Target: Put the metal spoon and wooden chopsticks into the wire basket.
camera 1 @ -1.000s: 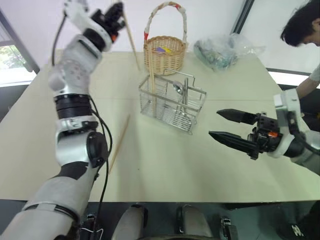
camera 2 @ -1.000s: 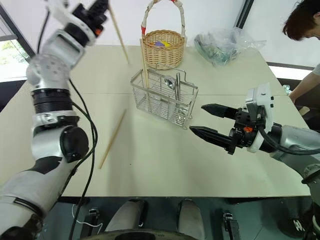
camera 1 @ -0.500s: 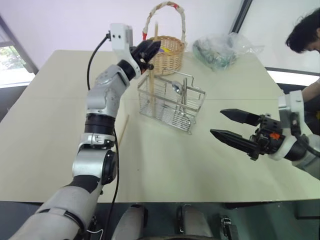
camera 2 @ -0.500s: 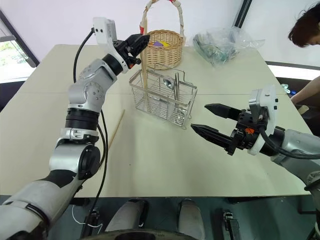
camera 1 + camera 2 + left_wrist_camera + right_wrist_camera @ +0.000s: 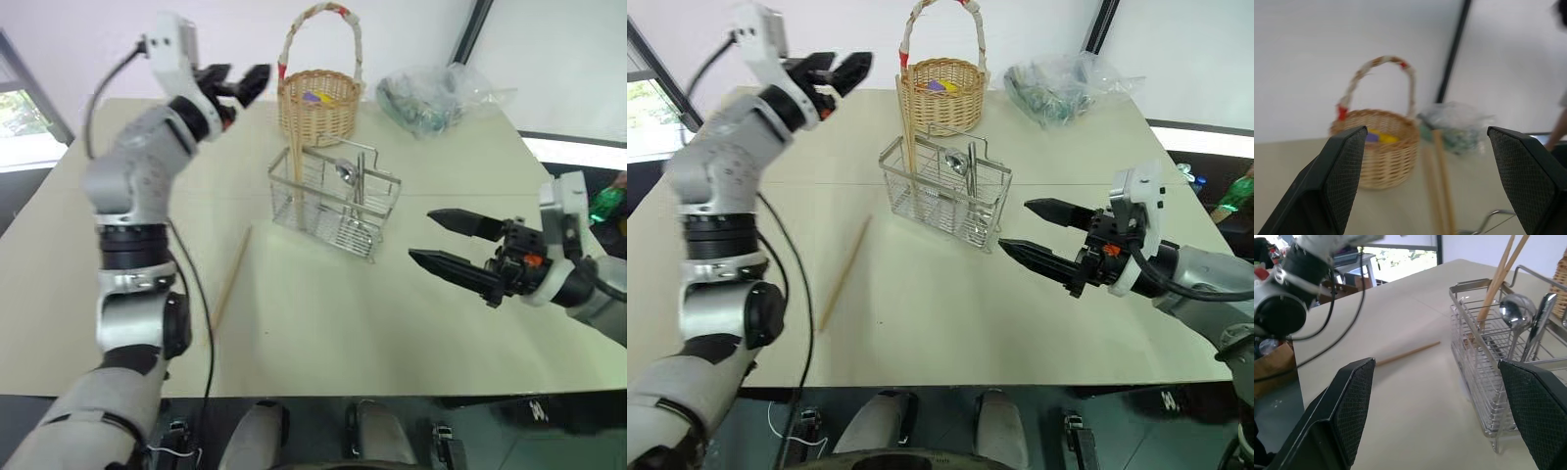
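Observation:
The wire basket stands mid-table. Two wooden chopsticks lean upright in its left compartment, and their tops appear in the left wrist view. The metal spoon stands in the middle compartment, bowl up, also clear in the right wrist view. A third chopstick lies flat on the table to the basket's left. My left gripper is raised left of and beyond the basket, open and empty. My right gripper hovers to the basket's right, open and empty, pointing at it.
A round wicker basket with a tall handle sits just behind the wire basket. A crumpled plastic bag lies at the back right. The table has bare surface in front of the basket and to its left.
The left gripper opened and released its chopstick, which now stands in the wire basket beside the other. The hand then drew back to the left. The right arm held still. The person mostly left the head cameras' view.

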Action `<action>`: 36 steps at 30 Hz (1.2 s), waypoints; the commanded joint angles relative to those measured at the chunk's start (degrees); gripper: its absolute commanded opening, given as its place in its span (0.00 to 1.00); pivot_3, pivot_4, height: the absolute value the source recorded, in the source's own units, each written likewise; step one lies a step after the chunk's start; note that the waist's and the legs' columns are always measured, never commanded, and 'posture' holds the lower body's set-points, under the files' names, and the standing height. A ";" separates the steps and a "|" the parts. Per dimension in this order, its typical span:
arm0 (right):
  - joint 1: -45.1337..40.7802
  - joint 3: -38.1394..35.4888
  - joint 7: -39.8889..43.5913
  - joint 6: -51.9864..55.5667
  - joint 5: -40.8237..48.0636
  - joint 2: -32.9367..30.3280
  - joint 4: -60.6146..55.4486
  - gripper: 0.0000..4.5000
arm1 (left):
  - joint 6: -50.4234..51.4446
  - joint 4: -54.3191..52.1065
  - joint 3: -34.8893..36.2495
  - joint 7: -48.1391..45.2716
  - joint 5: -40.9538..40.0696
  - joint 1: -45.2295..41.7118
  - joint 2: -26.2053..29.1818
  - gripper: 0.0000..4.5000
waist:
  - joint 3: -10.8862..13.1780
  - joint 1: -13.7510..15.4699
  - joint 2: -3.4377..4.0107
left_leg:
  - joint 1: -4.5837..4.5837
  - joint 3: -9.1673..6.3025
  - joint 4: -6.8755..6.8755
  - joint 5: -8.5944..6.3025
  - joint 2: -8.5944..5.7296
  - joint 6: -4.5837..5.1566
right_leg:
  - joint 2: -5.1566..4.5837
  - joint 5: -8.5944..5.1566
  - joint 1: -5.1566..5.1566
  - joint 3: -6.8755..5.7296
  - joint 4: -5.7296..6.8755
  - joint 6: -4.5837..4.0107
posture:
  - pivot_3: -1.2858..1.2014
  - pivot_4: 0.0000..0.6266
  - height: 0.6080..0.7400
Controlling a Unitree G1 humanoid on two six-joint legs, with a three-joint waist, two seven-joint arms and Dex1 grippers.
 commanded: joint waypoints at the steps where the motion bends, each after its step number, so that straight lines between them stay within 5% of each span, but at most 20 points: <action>1: 0.13 1.27 3.79 -2.58 -3.92 -1.05 -0.28 0.92 | 16.47 -1.50 2.70 4.84 -1.14 -2.24 4.01 0.92 | 0.00 0.09 0.00 | 0.00 -0.01 0.00 0.00 -0.01 0.00 | 0.00 0.00 0.02 -0.01 0.01 0.01 | 0.52 0.24 0.50; 8: -0.26 3.51 6.94 -4.23 -7.52 0.00 1.28 0.92 | 41.63 -8.86 -2.20 3.99 -3.23 4.64 8.63 0.92 | 0.01 -0.01 0.00 | 0.02 -0.04 0.00 0.00 -0.02 -0.02 | 0.01 -0.01 0.04 0.00 0.01 0.02 | 0.52 0.24 0.50; 17: 1.64 3.60 6.29 -3.79 -6.80 2.00 -0.99 0.92 | 41.94 -7.27 -9.07 4.33 -3.79 12.81 6.88 0.92 | 0.01 0.25 0.02 | 0.00 -0.03 -0.05 0.03 0.04 -0.11 | -0.01 0.00 -0.04 0.06 0.00 -0.03 | 0.52 0.24 0.50; 30: 5.18 2.24 1.65 -3.59 -3.96 3.52 -5.30 0.92 | 29.71 10.36 -20.82 -4.82 3.24 8.49 3.22 0.92 | -0.12 0.37 0.19 | 0.00 0.03 -0.04 0.03 -0.06 -0.10 | -0.20 0.00 0.00 0.05 -0.04 -0.03 | 0.52 0.24 0.50; 33: 5.92 1.57 1.05 -3.62 -3.51 3.54 -5.78 0.92 | 28.25 12.90 -21.14 -6.32 4.49 7.65 2.83 0.73 | -0.16 0.36 0.26 | 0.01 0.03 -0.04 0.03 -0.06 -0.10 | -0.21 -0.01 0.00 0.04 -0.05 -0.03 | 0.52 0.24 0.50; 36: 6.25 0.89 0.66 -3.71 -3.10 3.22 -5.75 0.92 | 27.24 14.70 -20.98 -7.07 5.68 6.52 2.17 0.38 | -0.17 0.48 0.27 | 0.01 0.03 -0.04 0.03 -0.06 -0.09 | -0.21 0.00 0.01 0.04 -0.05 -0.03 | 0.52 0.24 0.50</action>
